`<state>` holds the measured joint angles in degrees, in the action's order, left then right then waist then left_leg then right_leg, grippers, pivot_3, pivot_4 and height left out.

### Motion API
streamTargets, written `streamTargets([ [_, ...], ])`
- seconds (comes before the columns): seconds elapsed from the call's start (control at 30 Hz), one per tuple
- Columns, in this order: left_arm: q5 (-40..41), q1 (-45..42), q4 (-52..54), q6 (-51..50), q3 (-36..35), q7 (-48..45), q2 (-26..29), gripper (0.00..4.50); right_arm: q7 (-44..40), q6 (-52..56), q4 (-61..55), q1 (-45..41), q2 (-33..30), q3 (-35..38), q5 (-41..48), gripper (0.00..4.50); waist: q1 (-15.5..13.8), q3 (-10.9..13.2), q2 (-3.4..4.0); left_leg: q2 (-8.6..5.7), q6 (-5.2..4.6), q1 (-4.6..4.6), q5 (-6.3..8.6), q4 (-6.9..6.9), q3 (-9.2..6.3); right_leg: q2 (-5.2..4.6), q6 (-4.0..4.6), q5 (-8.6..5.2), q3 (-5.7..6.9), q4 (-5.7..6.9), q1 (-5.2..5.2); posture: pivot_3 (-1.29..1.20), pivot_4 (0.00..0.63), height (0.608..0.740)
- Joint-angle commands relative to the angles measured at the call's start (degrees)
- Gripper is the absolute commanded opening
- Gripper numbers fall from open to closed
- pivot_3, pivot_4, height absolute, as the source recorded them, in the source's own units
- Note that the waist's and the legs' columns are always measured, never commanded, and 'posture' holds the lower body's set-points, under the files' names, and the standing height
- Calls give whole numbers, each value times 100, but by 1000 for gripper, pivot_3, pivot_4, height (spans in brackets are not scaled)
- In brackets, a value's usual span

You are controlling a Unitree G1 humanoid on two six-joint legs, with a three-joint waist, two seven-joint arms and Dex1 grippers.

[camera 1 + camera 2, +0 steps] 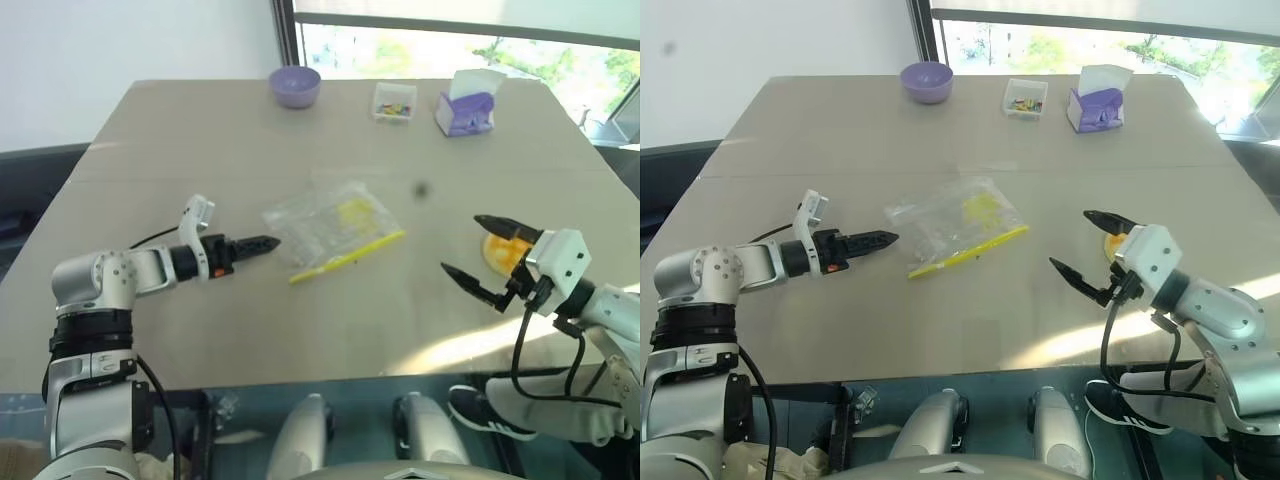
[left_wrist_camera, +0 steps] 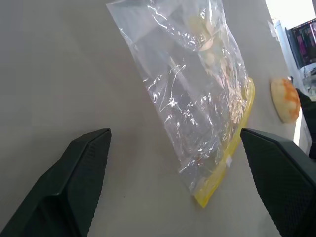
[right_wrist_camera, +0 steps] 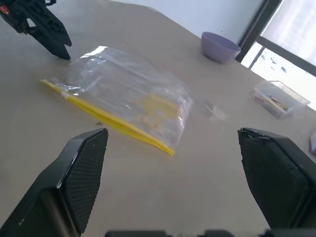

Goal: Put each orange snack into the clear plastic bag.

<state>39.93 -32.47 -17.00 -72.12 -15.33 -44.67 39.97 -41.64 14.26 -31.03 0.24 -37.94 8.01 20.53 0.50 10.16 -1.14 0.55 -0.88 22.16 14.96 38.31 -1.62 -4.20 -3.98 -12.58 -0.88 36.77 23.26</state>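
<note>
Behind your worktop [image 1: 330, 130] runs a bright window, and on the far edge sit a purple bowl [image 1: 295, 85], a small clear box of coloured bits [image 1: 394, 101] and a purple-and-white tissue box [image 1: 466, 105].

Nothing of the job looks done yet, in my judgement. The clear plastic bag [image 1: 330, 228] lies flat mid-worktop, its yellow strip toward you, and it appears empty apart from its pale yellow patch. You can see one orange snack [image 1: 503, 251], out on the worktop at the right; whether there are others I cannot tell.

Your left gripper [image 1: 262, 243] hovers level just beside the bag's left corner, jaws open and holding nothing. From its wrist the bag sits between and ahead of the two fingers, not yet touched.

Your right gripper [image 1: 478, 250] also has its jaws wide open and empty. It points toward the bag, and the snack lies close behind its upper finger, partly hidden by it. So the snack is just beside that hand, not between the jaws, and well apart from the bag's mouth.
</note>
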Motion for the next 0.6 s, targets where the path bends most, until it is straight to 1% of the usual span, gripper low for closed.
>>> streamTargets([
  [0.03,55,-96,-154,-414,169,139,-308,4443,59,-74,-164,-28,4,24,-43,4500,-8,0,0,-1,0,0,0,0,0,0,0,0,0,0,0,0,150,740],
  [0.27,-98,-407,-370,-523,449,371,-1022,4443,144,-135,-204,114,60,47,-154,4500,-74,-5,2,-6,0,-6,0,1,-1,-5,0,0,1,1,-7,0,150,740],
  [0.3,-131,-461,-469,-512,443,427,-1104,3903,157,-147,-206,136,71,49,-167,4500,-75,-6,3,-7,0,-6,0,1,-1,-5,0,0,1,1,-7,0,150,740],
  [0.37,-141,-528,-567,-571,467,473,-1219,3253,174,-184,-214,197,83,65,-205,4500,-80,-6,3,-7,0,-7,0,1,0,-5,0,0,-1,1,-7,0,150,740],
  [0.43,-140,-605,-711,-626,383,595,-1349,2353,194,-217,-226,265,106,93,-229,4500,-82,-6,3,-7,0,-6,0,1,0,-4,0,0,0,1,-7,0,150,740],
  [0.47,-127,-646,-798,-654,289,668,-1406,1965,204,-230,-239,296,115,99,-241,4500,-91,-6,3,-7,0,-6,0,1,-1,-4,0,0,0,0,-7,0,150,740],
  [0.5,-104,-689,-883,-693,169,752,-1459,1419,213,-241,-253,323,118,100,-257,4500,-92,-6,3,-8,0,-5,0,1,-1,-5,0,0,0,0,-7,0,150,740],
  [0.6,126,-876,-1035,-995,-381,1031,-1674,430,232,-315,-256,405,98,70,-366,4500,-111,-7,4,-9,0,-5,0,1,-1,-5,0,0,0,0,-7,0,150,740],
])
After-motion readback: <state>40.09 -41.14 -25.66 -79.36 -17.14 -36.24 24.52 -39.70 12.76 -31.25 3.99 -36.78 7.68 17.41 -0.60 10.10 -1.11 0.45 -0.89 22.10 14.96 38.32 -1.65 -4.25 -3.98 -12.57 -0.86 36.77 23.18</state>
